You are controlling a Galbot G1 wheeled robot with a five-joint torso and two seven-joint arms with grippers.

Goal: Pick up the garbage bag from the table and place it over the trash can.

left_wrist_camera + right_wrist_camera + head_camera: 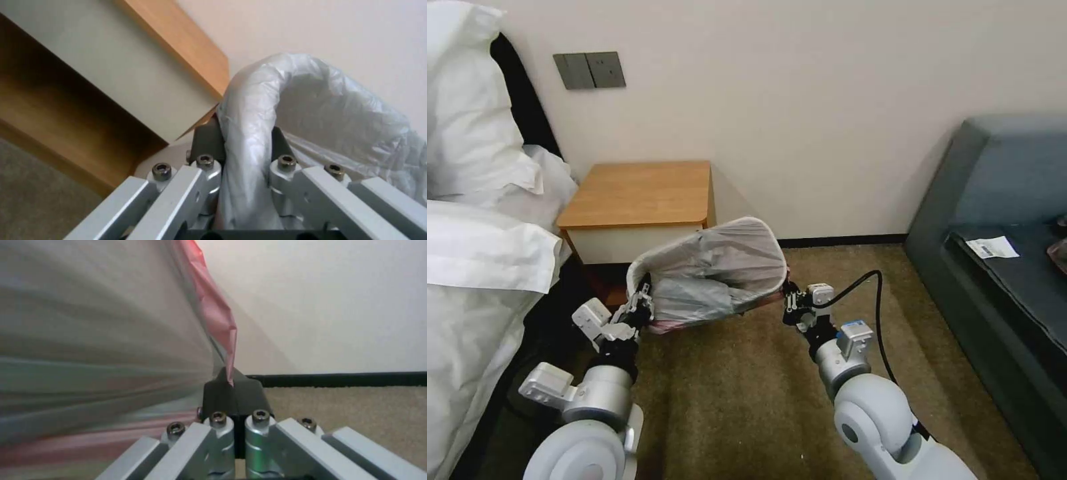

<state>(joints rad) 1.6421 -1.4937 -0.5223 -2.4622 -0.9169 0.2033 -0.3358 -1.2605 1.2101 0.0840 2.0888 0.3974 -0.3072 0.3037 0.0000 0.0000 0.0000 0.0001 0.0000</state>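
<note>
centre frame, the left gripper (642,301) clamps the garbage bag (720,267) over the trash can (657,257) rim; the right gripper (790,301) pinches its pink band. pull both evenly downward, keeping the tilted bin steady.

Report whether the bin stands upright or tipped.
Tipped. The bin, lined with the bag, leans with its mouth facing the robot, the left gripper clamping its rim and the right gripper pinching the bag's edge.

Soft, even indoor light fills the head view; the wall (827,100) is pale and without glare. A faint shadow falls on it to the right of the desk (637,193), and the gap beside the bed (474,280) is dark. In the right wrist view the garbage bag (98,350) is smeared by blur.
</note>
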